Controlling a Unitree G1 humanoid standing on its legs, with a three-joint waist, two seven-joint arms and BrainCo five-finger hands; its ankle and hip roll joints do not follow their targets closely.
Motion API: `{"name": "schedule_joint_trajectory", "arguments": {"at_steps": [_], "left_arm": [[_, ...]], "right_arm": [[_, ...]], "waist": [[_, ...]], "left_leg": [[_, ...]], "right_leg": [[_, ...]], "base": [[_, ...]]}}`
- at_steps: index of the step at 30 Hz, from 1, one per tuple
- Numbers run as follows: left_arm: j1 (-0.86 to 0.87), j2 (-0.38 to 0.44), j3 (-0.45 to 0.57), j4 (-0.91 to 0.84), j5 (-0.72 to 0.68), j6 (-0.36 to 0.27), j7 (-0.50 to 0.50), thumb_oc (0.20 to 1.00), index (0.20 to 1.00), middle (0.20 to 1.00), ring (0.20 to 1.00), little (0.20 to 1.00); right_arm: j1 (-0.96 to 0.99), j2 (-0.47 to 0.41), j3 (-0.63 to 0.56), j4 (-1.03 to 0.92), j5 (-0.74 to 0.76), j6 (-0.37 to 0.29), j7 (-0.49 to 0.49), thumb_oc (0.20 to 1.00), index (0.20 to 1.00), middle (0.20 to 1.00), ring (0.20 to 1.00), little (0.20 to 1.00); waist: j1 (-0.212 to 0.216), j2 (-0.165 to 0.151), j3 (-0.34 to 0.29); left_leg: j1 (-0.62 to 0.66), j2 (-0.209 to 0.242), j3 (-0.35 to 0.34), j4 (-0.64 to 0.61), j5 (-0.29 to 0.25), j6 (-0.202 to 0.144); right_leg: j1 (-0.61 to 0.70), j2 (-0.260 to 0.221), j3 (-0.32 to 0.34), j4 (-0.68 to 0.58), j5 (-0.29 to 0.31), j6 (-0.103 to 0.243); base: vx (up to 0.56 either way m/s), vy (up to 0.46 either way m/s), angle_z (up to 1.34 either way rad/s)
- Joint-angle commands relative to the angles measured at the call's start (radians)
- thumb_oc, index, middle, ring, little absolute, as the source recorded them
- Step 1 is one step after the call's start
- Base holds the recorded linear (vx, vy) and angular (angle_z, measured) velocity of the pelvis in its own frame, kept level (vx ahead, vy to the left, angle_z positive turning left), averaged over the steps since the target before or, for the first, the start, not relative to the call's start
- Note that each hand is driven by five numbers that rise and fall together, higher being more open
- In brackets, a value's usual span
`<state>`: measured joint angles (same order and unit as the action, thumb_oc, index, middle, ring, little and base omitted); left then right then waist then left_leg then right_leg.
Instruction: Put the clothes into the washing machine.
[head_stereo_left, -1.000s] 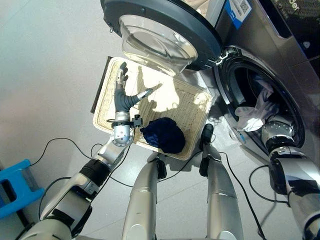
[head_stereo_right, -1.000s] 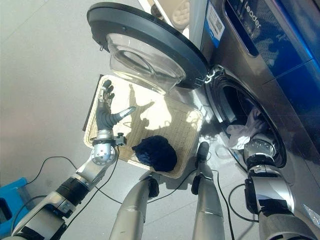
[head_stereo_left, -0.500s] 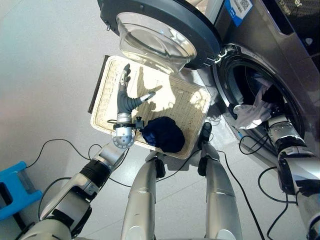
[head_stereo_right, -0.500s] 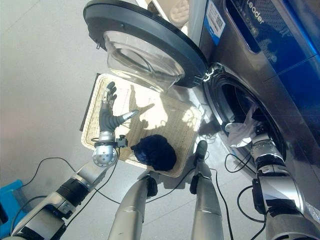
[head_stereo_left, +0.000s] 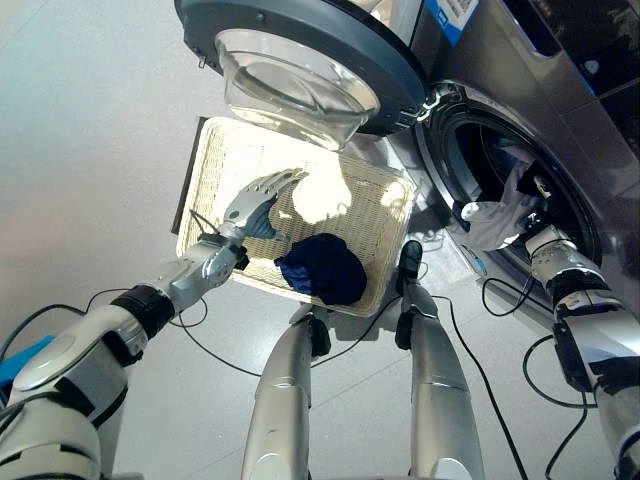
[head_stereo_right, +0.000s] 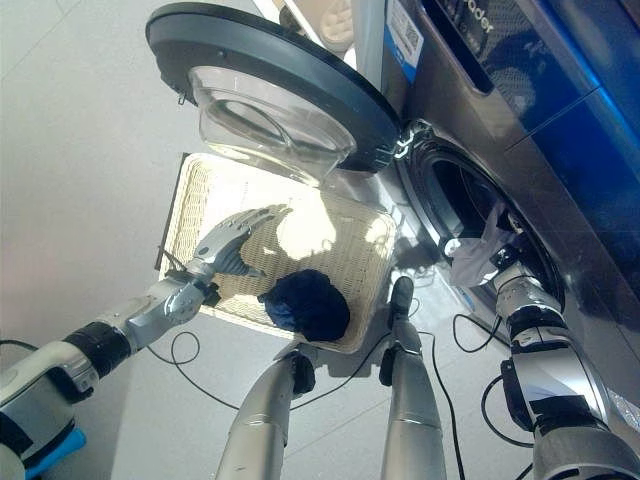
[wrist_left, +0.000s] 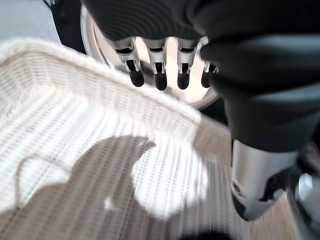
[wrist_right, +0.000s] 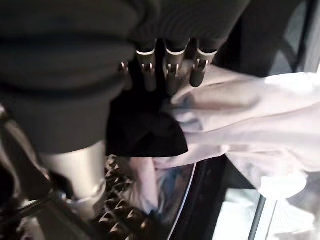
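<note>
Your left hand (head_stereo_left: 252, 207) is hovering over the woven basket (head_stereo_left: 222, 150) on the floor, palm down, with its fingers (wrist_left: 159, 75) released and spread and nothing in them; your left wrist view is showing the dark tips hanging above the weave with the hand's shadow lying below. Just right of that hand, a dark navy garment (head_stereo_left: 322, 268) is sitting bunched in the near part of the basket, close to its front rim and apart from your fingers. Above the basket, the washing machine's round door (head_stereo_left: 300, 55) is standing wide open, its clear bowl overhanging the far end of the weave. Further right, the washing machine (head_stereo_right: 500, 110) is showing its open drum (head_stereo_left: 500, 165), and a white garment (head_stereo_left: 500, 205) is draping across the lower rim of the opening, partly inside and partly out. Your right hand (head_stereo_left: 532, 222) is sitting at that rim, right against the white cloth. In your right wrist view the fingers (wrist_right: 172, 70) are lying over the white fabric, with darker cloth beneath them, and they are spread open, not clenching it but only resting there.
</note>
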<state>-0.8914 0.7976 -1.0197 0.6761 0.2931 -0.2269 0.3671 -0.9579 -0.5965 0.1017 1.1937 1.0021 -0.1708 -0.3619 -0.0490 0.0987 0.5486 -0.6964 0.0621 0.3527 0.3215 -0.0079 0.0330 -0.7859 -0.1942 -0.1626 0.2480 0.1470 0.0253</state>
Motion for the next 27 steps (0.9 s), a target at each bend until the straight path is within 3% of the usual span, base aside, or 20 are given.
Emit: {"name": "schedule_joint_trajectory", "arguments": {"at_steps": [1,5,9,11,17,27], "left_arm": [[0.015,-0.048,-0.002,0.055,0.060,-0.011,-0.086,1.000,1.000,1.000,1.000,1.000],[-0.008,-0.042,-0.078,0.085,0.114,-0.037,-0.122,1.000,1.000,1.000,1.000,1.000],[-0.022,-0.048,-0.127,0.088,0.149,-0.046,-0.123,1.000,1.000,1.000,1.000,1.000],[-0.049,-0.050,-0.151,0.086,0.175,-0.046,-0.128,1.000,1.000,1.000,1.000,1.000],[-0.114,-0.037,-0.241,0.039,0.314,-0.114,-0.162,1.000,1.000,1.000,1.000,1.000],[-0.183,-0.030,-0.318,-0.014,0.351,-0.076,-0.234,1.000,1.000,1.000,1.000,1.000]], "right_arm": [[0.035,-0.081,0.052,-0.038,-0.054,-0.074,0.012,1.000,1.000,1.000,1.000,1.000],[0.032,-0.067,0.071,-0.055,-0.051,-0.084,0.020,1.000,1.000,1.000,1.000,1.000],[0.028,-0.062,0.078,-0.037,-0.054,-0.102,0.032,1.000,1.000,1.000,1.000,1.000],[0.012,-0.060,0.079,-0.034,-0.051,-0.112,0.036,1.000,1.000,1.000,1.000,1.000],[0.003,-0.058,0.074,-0.025,-0.017,-0.130,0.063,1.000,1.000,1.000,1.000,1.000],[0.023,-0.034,0.062,-0.028,0.049,-0.176,0.107,1.000,1.000,1.000,1.000,1.000]], "waist": [[-0.038,0.074,-0.029],[-0.056,0.073,-0.029],[-0.059,0.072,-0.029],[-0.063,0.068,-0.029],[-0.069,0.055,-0.029],[-0.071,0.023,-0.029]], "left_leg": [[0.027,0.015,0.026,0.059,-0.074,-0.128],[0.006,0.016,0.050,0.040,-0.044,-0.123],[0.018,0.016,0.036,0.038,-0.057,-0.134],[-0.008,0.018,0.053,0.029,-0.032,-0.127],[-0.029,0.020,0.048,0.015,-0.020,-0.132],[-0.082,0.021,0.026,-0.007,0.000,-0.140]], "right_leg": [[0.003,-0.026,-0.044,0.102,-0.105,0.138],[-0.021,-0.016,-0.042,0.081,-0.083,0.128],[-0.005,-0.006,-0.030,0.077,-0.098,0.137],[-0.029,-0.004,-0.036,0.066,-0.076,0.128],[-0.043,0.007,-0.036,0.054,-0.064,0.130],[-0.082,0.026,-0.033,0.036,-0.042,0.135]], "base": [[0.00,0.090,-0.18],[0.00,0.048,-0.11],[-0.01,0.012,-0.04],[-0.03,-0.009,-0.01],[0.00,-0.006,0.00],[0.00,-0.019,0.02]]}}
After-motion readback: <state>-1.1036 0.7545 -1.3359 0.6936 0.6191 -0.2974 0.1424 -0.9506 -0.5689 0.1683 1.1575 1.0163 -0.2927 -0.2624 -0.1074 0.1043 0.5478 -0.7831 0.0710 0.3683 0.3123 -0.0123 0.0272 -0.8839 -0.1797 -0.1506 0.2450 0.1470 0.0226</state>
